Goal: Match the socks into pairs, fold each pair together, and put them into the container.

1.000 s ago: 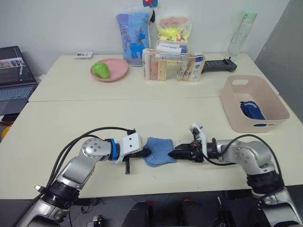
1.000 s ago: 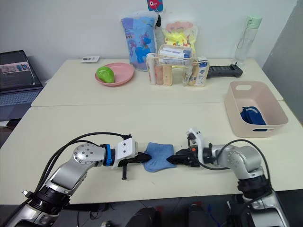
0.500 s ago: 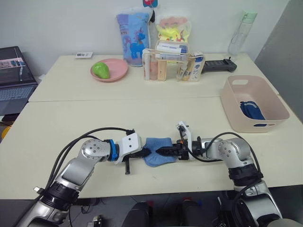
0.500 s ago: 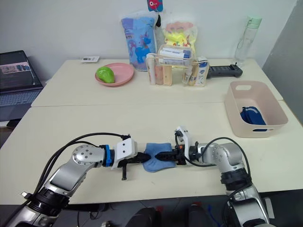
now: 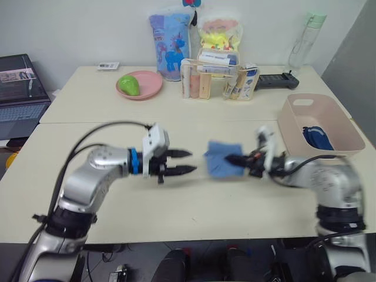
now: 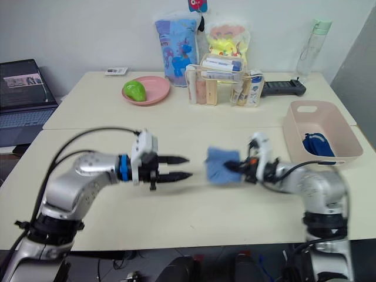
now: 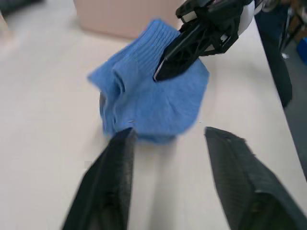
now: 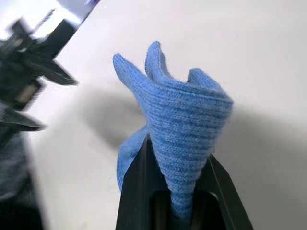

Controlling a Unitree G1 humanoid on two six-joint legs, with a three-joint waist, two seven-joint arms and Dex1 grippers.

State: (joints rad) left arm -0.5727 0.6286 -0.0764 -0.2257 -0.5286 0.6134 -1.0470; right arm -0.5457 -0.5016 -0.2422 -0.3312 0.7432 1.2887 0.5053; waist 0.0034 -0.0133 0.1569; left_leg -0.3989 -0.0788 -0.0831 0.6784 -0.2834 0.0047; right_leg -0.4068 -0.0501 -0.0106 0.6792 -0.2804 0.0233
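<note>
R gripper is clamped on the light blue pair, folded together, lifted just off the table; in the R wrist view the knit bunches up between the two black fingers. Can't count the blue socks in the bundle for sure; two cuff edges show in the L wrist view. L gripper has its fingers apart, holding nothing, pointing toward the pair w/ a clear gap between them; it sits above the front table, left of the bundle.

Container is at the far R of the table, beyond the R arm. 1 dark navy bundle lies inside, toward its near end; can't tell how many socks it holds.

Back table, counted:
- 1 round pink plate w/ 1 green item on it
- 1 blue printed bag, upright by the wall
- 1 yellow snack bag beside it
- 1 clear organiser w/ tubes and boxes, in front of the bags
- 1 black flat device R of the organiser
- 1 clear bottle, green cap, far R corner
- 1 small card near the wall, L side

1 laptop open off the L edge.
</note>
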